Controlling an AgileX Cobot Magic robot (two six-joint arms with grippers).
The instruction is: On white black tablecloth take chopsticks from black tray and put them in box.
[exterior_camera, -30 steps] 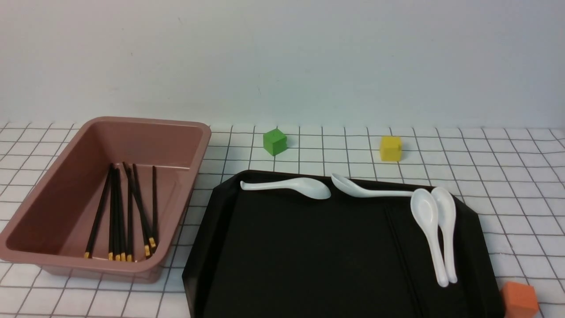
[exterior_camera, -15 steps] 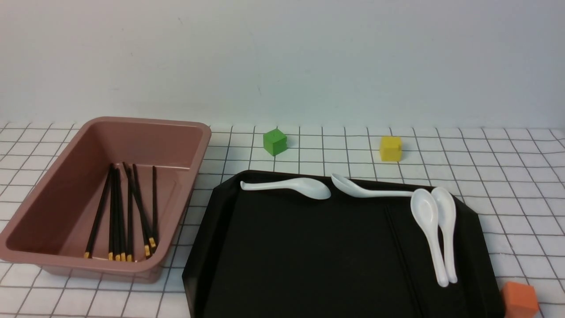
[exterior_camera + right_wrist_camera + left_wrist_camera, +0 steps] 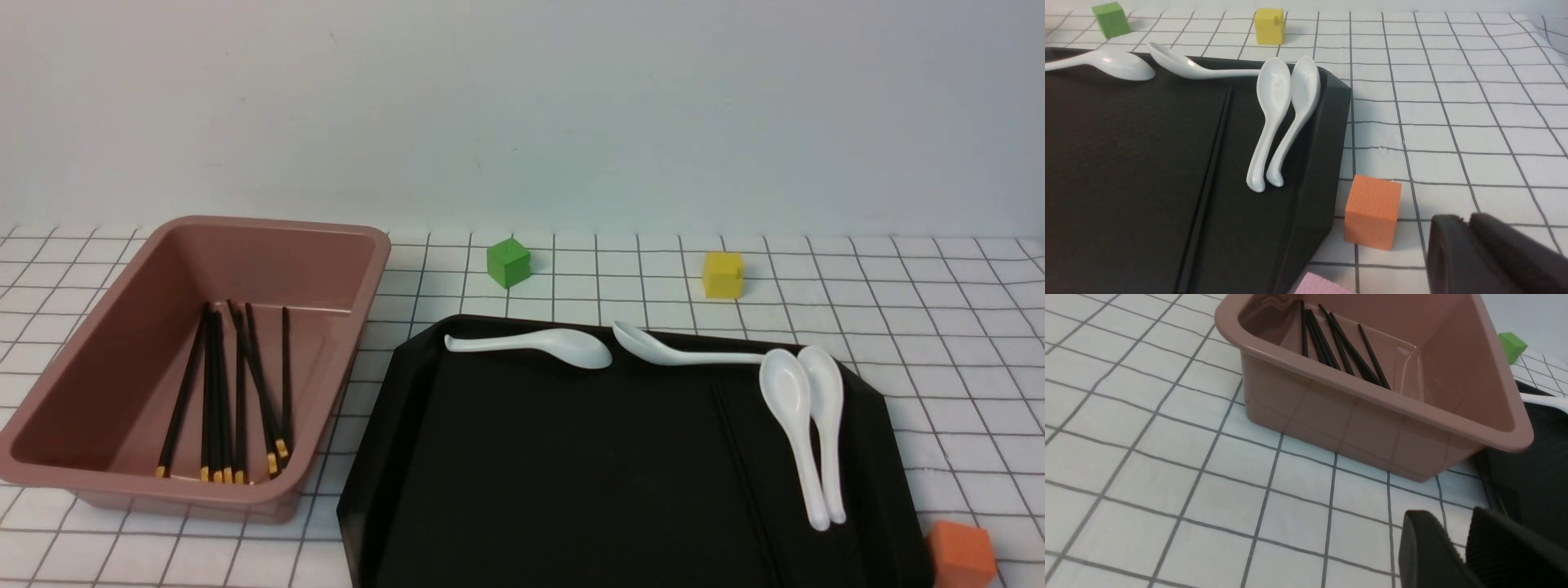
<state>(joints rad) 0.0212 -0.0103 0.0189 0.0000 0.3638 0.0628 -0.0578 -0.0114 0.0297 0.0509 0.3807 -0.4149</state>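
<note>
Tablecloth point(image 3: 939, 327): checked cloth is lying flat under everything, giving me one level surface to work across.
Tray point(image 3: 571, 474): black tray is sitting in the middle, between my two arms, so either one could be reaching into it.
Box point(image 3: 147, 327): pink tub is standing just beside the tray on my left, keeping the carry short.
Left gripper point(image 3: 1457, 533): I am hovering it low over the cloth near the box's corner, fingers slightly parted and holding nothing.
Right gripper point(image 3: 1466, 230): I am holding it beside the tray's right edge, empty; I cannot tell whether the fingers are touching.
Chopsticks point(image 3: 220, 392): a bundle is lying lengthwise inside the box, gold ends toward me.
Dark line point(image 3: 1208, 171): something thin is running along the tray floor; chopsticks or a groove, I cannot tell.
Spoons point(image 3: 539, 347): four white ones are resting along the tray's far and right edges, not mine to move.
Cubes: green point(image 3: 508, 263), yellow point(image 3: 722, 274) and orange point(image 3: 962, 555) are sitting on the cloth, outside the tray.
</note>
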